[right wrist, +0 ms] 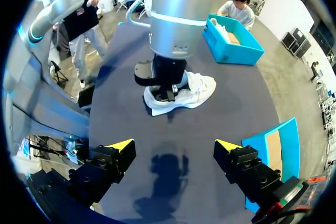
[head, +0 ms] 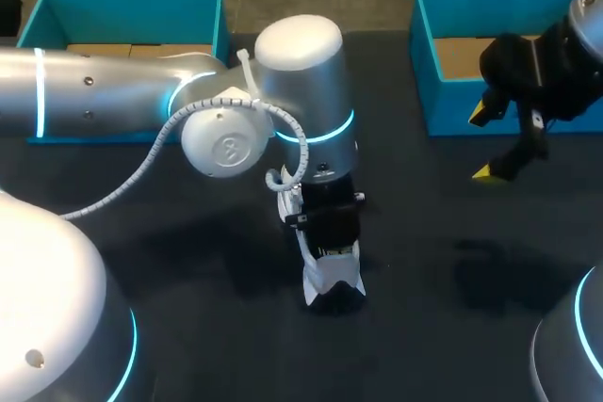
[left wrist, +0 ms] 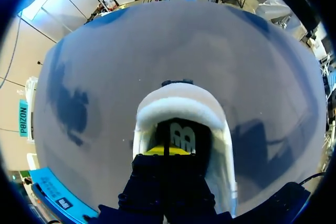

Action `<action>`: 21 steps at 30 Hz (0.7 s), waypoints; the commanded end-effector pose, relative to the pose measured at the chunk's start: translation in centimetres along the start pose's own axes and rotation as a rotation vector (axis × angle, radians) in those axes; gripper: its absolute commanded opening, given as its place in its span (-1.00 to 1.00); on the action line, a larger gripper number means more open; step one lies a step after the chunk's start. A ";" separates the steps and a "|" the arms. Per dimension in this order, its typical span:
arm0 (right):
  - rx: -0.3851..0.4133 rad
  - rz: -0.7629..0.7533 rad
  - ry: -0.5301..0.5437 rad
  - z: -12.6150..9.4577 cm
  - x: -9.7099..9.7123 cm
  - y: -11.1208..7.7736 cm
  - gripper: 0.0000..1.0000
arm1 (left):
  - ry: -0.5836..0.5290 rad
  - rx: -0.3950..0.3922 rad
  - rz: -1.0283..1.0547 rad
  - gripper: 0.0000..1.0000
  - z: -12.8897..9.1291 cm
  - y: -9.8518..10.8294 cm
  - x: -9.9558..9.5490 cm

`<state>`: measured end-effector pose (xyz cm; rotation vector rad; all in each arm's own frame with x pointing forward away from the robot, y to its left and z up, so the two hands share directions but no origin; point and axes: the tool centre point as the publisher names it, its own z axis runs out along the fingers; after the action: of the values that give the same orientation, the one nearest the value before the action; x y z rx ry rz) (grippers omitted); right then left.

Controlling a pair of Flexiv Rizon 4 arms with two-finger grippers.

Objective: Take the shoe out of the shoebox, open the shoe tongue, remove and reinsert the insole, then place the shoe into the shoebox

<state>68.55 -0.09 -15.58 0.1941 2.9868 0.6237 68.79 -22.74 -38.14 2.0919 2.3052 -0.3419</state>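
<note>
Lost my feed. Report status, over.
Left gripper down inside shoe, grip unseen. Right gripper open, holding nothing, near right shoebox. Shoe on table, not boxed.

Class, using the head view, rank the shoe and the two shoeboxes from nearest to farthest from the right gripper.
1. right shoebox, at the table's far right, just beside the right gripper.
2. shoe, mid-table, towards the near edge.
3. left shoebox, at the far left corner.

Dark table [head: 188, 261] — white shoe [head: 325, 277] central, left shoebox [head: 132, 2], right shoebox [head: 462, 105] at far edge
</note>
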 end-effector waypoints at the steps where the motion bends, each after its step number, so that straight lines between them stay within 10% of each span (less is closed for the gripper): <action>1: 0.004 0.000 0.005 0.1 -0.3 0.2 1.00 | -0.010 -0.012 -0.007 -1.00 -0.4 0.4 0.8; 21: 0.004 0.000 0.005 0.1 -0.3 0.2 1.00 | 0.028 -0.016 -0.012 -1.00 0.5 0.7 1.6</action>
<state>68.52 -0.12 -15.60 0.1940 2.9862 0.6247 69.35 -21.64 -39.82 2.0903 2.3328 -0.3002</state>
